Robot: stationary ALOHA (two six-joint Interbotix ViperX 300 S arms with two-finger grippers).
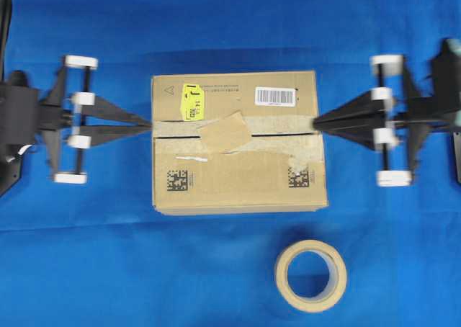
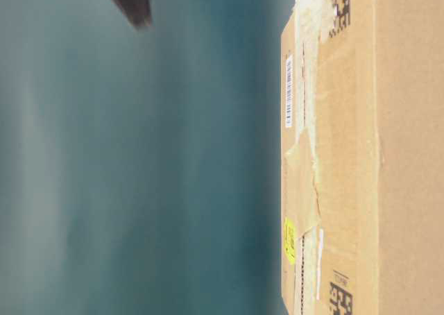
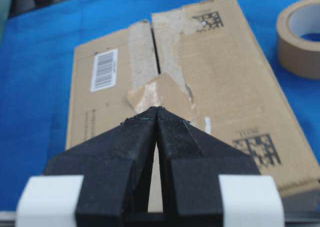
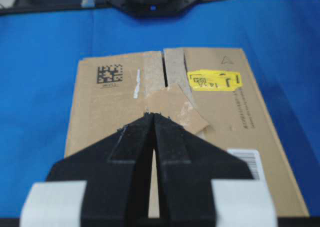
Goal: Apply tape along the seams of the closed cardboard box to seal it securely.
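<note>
1. The cardboard box (image 1: pixel 238 141) sits mid-table on the blue cloth (image 1: pixel 108 269), flaps closed, with the seam (image 1: pixel 288 134) running lengthwise between the two arms.
2. The square of tape (image 1: pixel 225 132) lies askew across the seam near the middle, one corner lifted.
3. The left end effector (image 1: pixel 148 125) and the right end effector (image 1: pixel 315 123) are pinched closed, holding nothing, one at each end of the box.
4. The tape looks thin, limp and sticky; press it flat rather than pinching. The tape roll (image 1: pixel 310 276) lies nearby.
</note>
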